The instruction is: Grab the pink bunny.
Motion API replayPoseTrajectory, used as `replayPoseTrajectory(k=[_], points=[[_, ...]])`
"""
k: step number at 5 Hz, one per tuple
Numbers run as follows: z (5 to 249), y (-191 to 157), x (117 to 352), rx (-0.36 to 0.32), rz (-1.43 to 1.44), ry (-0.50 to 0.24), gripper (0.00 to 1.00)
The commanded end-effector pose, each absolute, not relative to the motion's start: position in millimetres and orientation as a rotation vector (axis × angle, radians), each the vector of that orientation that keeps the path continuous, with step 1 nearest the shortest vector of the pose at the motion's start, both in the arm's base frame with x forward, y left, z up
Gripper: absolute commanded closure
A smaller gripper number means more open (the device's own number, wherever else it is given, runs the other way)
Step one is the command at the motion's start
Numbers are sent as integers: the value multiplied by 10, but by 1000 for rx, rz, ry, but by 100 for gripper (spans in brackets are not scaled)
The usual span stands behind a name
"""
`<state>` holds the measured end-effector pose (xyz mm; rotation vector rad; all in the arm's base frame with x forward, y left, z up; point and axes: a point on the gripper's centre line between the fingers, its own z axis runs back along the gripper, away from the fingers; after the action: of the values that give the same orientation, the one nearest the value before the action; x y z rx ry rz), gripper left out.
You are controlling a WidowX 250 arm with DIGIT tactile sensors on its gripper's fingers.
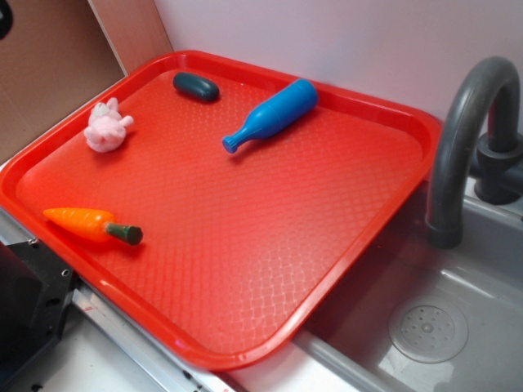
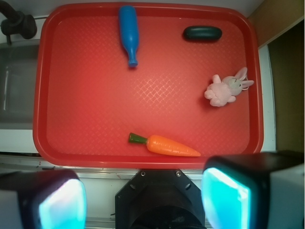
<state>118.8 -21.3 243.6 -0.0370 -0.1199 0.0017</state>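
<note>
- Wrist view: nearest to the camera, at the bottom of the frame, are the two fingers of the gripper [image 2: 143, 200]. They are blurred, with pale cyan pads [image 2: 62, 205], one at the lower left and one at the lower right. They stand wide apart and hold nothing; a black part of the mount shows between them.
- The camera looks straight down on the red tray [image 2: 47, 95] from high above, so the arm is raised and touches nothing.
- The orange carrot [image 2: 169, 145] lies at the lower middle of the tray, its green end pointing to the left.
- The pink bunny [image 2: 224, 89] lies at the right side of the tray, near the rim, apart from the other toys.
- The blue bottle [image 2: 129, 32] is at the upper middle, and the dark green oval thing [image 2: 202, 33] is at the upper right.
- Exterior view: the carrot [image 1: 86, 224] is nearest, at the lower left of the tray [image 1: 359, 269].
- The bunny [image 1: 107, 127] is at the upper left, near the tray's rim.
- The bottle [image 1: 274, 114] and the dark oval thing [image 1: 195, 86] lie at the top.
- A grey faucet [image 1: 462, 139] and a sink [image 1: 458, 327] are at the right. The arm is not clearly seen here.
</note>
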Motion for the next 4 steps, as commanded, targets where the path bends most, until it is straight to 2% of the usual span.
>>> replayPoseTrajectory(k=[1,2,3,4], points=[[2436,-213,1188,-37,2,-120,0],[2447,-67,1312,-49,250,-205,0],[2385,182,1476,-81,498,-323,0],[2203,461,1653,-41,742,-403,0]])
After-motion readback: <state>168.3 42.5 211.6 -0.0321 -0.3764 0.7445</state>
